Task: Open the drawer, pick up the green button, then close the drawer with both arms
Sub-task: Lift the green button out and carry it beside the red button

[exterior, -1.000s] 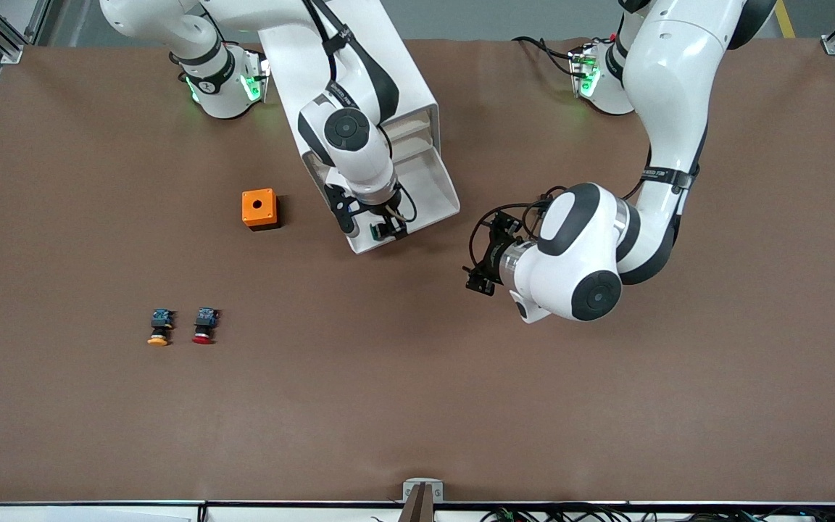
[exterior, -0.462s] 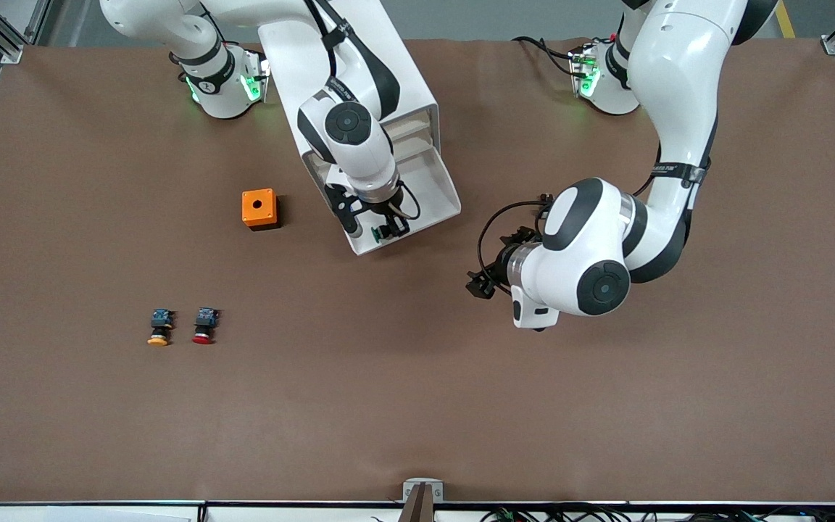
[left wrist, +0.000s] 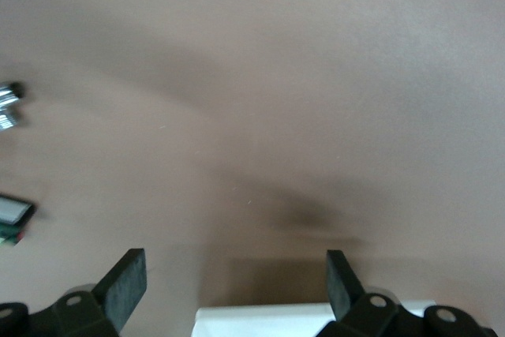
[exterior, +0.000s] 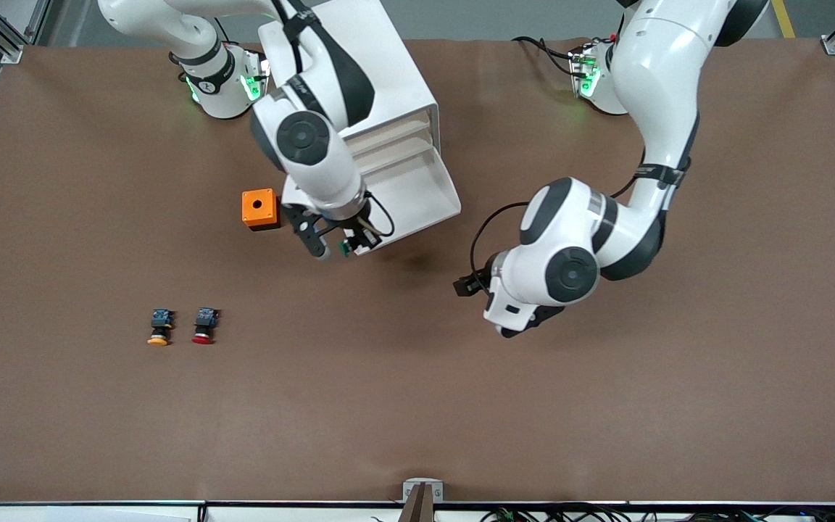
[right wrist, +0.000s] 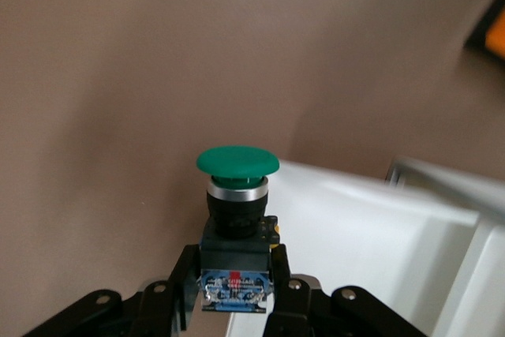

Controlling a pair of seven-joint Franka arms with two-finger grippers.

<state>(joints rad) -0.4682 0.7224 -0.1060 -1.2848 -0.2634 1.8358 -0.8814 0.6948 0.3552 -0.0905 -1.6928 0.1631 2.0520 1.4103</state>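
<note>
The drawer (exterior: 417, 192) stands pulled out of the white cabinet (exterior: 359, 65). My right gripper (exterior: 345, 245) hangs over the drawer's front corner nearest the orange box, shut on the green-capped button (exterior: 344, 249). In the right wrist view the gripper (right wrist: 235, 274) grips the button's black-and-blue body, and the green cap (right wrist: 237, 161) points away over the brown table, beside the drawer's white rim (right wrist: 355, 226). My left gripper (exterior: 465, 284) hangs high over the table, near the drawer's front. In the left wrist view the left gripper (left wrist: 234, 270) is open and empty.
An orange box (exterior: 259, 209) with a round hole sits beside the drawer, toward the right arm's end; its corner shows in the right wrist view (right wrist: 491, 33). A yellow-capped button (exterior: 159, 328) and a red-capped button (exterior: 204, 326) lie nearer the front camera.
My right gripper has lifted the green button out of the drawer and carried it toward the orange box. My left arm has swung, and its gripper has shifted slightly toward the right arm's end.
</note>
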